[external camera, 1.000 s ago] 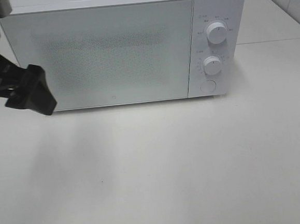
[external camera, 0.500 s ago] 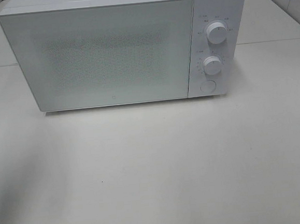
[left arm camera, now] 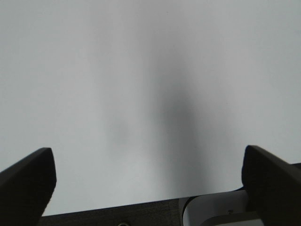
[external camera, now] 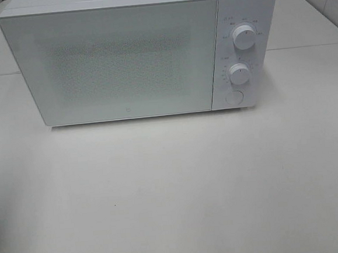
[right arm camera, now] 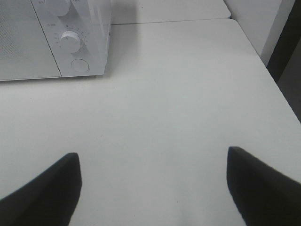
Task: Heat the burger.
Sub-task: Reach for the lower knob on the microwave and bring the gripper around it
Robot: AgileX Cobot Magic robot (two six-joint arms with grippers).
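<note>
Burger unseen; both hands (left arm camera: 146, 154) (right arm camera: 151, 154) spread wide

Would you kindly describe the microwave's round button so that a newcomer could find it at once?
Find the white microwave on the white table; its control strip runs down its right side. The button is lowest there, flat and flush, unlike the two protruding knobs above it.

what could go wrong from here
1. The microwave door is shut and the burger shows in no view, so the oven might be run empty.
2. The upper dial and lower dial sit close together above the round button; the open right gripper could bump the wrong one.
</note>
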